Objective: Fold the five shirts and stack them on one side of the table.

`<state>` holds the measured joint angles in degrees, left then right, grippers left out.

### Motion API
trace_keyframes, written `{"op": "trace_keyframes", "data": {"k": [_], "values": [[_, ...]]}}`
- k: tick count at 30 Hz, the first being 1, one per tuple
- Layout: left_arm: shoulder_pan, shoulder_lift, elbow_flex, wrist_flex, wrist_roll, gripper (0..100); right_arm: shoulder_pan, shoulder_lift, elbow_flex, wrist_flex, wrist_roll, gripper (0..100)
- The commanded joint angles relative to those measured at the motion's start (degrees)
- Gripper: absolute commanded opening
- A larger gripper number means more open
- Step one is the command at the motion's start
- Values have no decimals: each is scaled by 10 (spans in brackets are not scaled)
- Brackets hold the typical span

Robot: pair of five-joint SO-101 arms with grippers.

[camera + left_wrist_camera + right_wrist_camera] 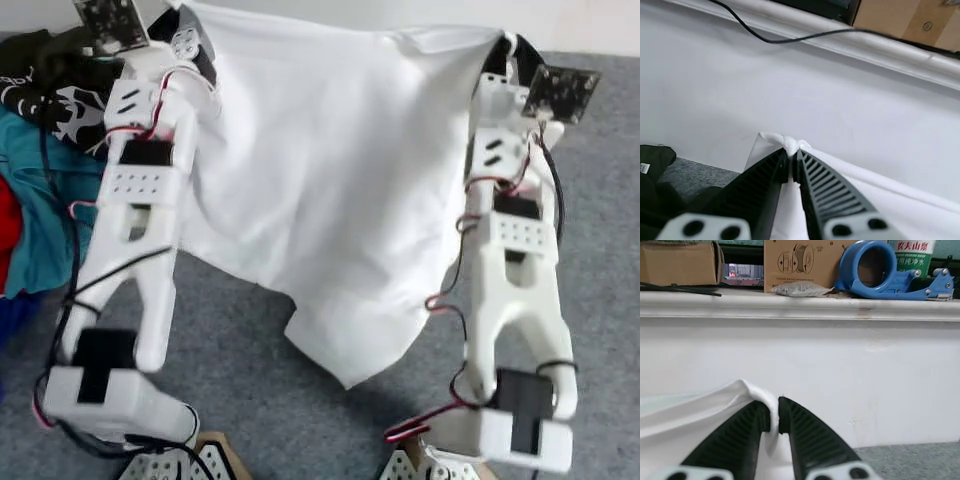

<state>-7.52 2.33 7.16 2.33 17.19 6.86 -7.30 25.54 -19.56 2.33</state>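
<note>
A white shirt (320,180) hangs spread between both arms above the grey table, its lower edge draping toward the near side. My left gripper (791,156) is shut on a bunched corner of the white shirt (790,142), at the far left of the table (190,45). My right gripper (774,409) is shut on the shirt's other top corner (747,390), at the far right (505,50). A pile of other shirts lies at the left edge: a black printed one (50,85), a teal one (40,220) and a red one (8,220).
A white wall (840,365) stands just beyond both grippers. Its ledge carries cardboard boxes (800,262), a blue tape dispenser (885,267) and a black cable (790,37). Grey table surface (250,400) shows under and in front of the hanging shirt.
</note>
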Motion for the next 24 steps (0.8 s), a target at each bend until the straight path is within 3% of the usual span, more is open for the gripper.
{"op": "trace_keyframes", "data": {"k": [1,5,7,16,24], "values": [[-12,50,-88,-11,-1,7,0,35,-73,-5,2,5],[0,96,-143,1,-1,7,-20,50,-103,92,1,5],[8,110,-167,49,-1,7,-22,55,-129,161,1,5],[10,120,-223,330,-1,7,-44,46,-212,479,-52,5],[13,51,-219,589,-4,6,-58,-36,-209,666,-50,5]]}}
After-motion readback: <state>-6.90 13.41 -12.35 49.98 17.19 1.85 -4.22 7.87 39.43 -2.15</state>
